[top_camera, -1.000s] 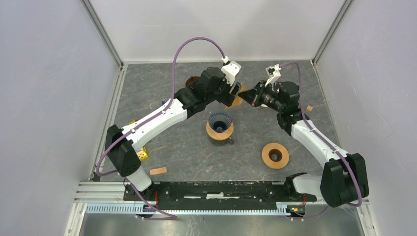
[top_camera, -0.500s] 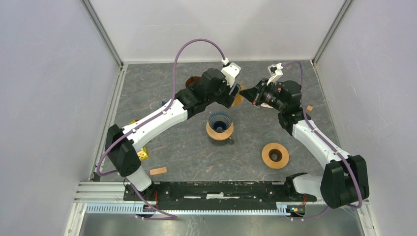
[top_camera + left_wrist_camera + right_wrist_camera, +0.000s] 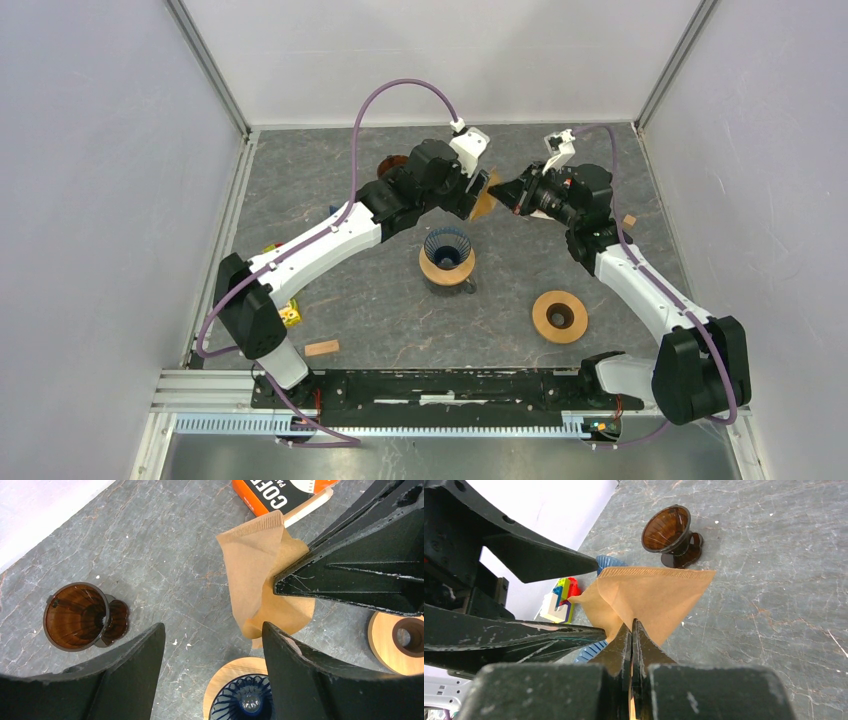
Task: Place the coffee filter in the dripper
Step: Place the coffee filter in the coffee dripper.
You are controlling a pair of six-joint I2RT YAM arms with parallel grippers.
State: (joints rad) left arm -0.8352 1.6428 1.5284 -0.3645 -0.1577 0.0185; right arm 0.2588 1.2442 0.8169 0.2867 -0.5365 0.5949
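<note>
fig.: mid-air, over counter's far-middle. right gripper point(image 3: 631, 626) clamped on coffee filter point(image 3: 654, 595); left gripper point(image 3: 214, 632), jaws apart, has edged in beside it, contact unclear. blue dripper point(image 3: 448, 246) just nearer, w/o filter; placement pending.

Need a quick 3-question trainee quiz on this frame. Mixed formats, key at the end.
1. Fill in: the blue dripper sits on a ___ stand.
2. True or false: the left gripper has its jaws standing open.
3. The filter is: A) inside the blue dripper; B) pinched by the right gripper, off the table; C) held by the left gripper.

Key: 1 wooden. 2 true. 3 B.
</note>
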